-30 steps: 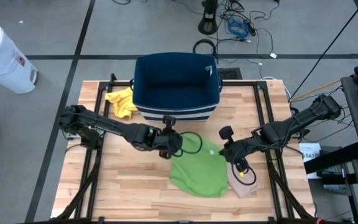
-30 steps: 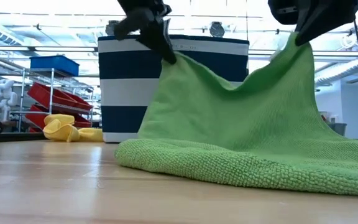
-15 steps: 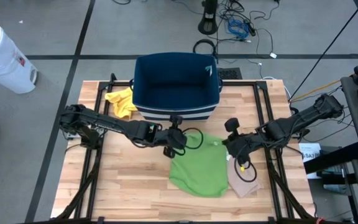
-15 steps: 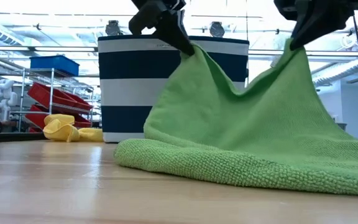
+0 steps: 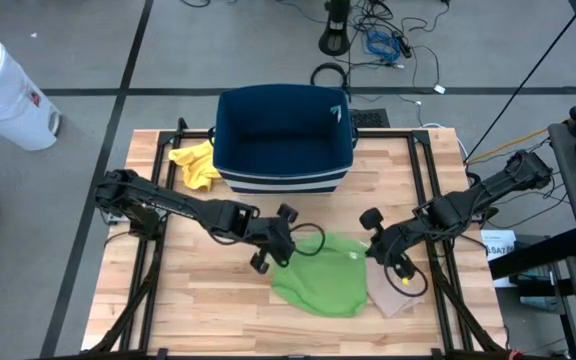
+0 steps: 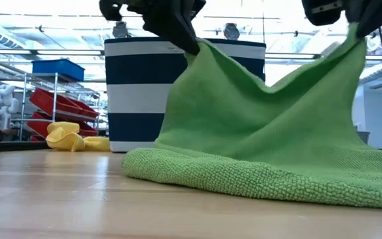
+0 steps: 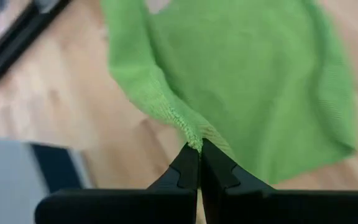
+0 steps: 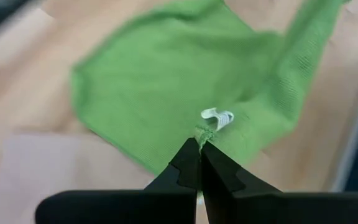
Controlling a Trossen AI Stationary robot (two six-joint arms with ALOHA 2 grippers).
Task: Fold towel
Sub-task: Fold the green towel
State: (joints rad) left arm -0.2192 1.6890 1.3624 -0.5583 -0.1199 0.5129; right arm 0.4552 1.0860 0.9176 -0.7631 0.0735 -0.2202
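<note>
A green towel (image 5: 320, 280) is held up by two corners, with its near part resting on the wooden table (image 5: 198, 300). In the low view the towel (image 6: 264, 126) hangs as a sagging sheet between the two grippers. My left gripper (image 5: 286, 246) is shut on the towel's left raised corner. My right gripper (image 5: 373, 250) is shut on the right raised corner, beside a small white tag (image 8: 218, 116). My left gripper pinches the towel's left raised corner (image 7: 194, 140) between its two fingers, slanting down from the table's left. The cloth hangs below the fingers, fairly taut, and its lower part lies on the table. My right gripper pinches the towel's other raised corner (image 8: 202, 134), next to the white tag, slanting down from the table's right. The towel slopes away below the fingers to its lower edge (image 6: 244, 179) on the table.
A navy and white striped basket (image 5: 283, 140) stands at the far middle of the table. A yellow cloth (image 5: 196, 165) lies to its left. A beige cloth (image 5: 393, 298) lies partly under the towel's right side. Bare wood lies at the near left.
My left gripper has rolled and tipped at the wrist, drifting a little toward the table's right and near edge, still shut on its corner. The corner in my right gripper has shifted toward the right edge. The towel's lower part has stayed on the table.
</note>
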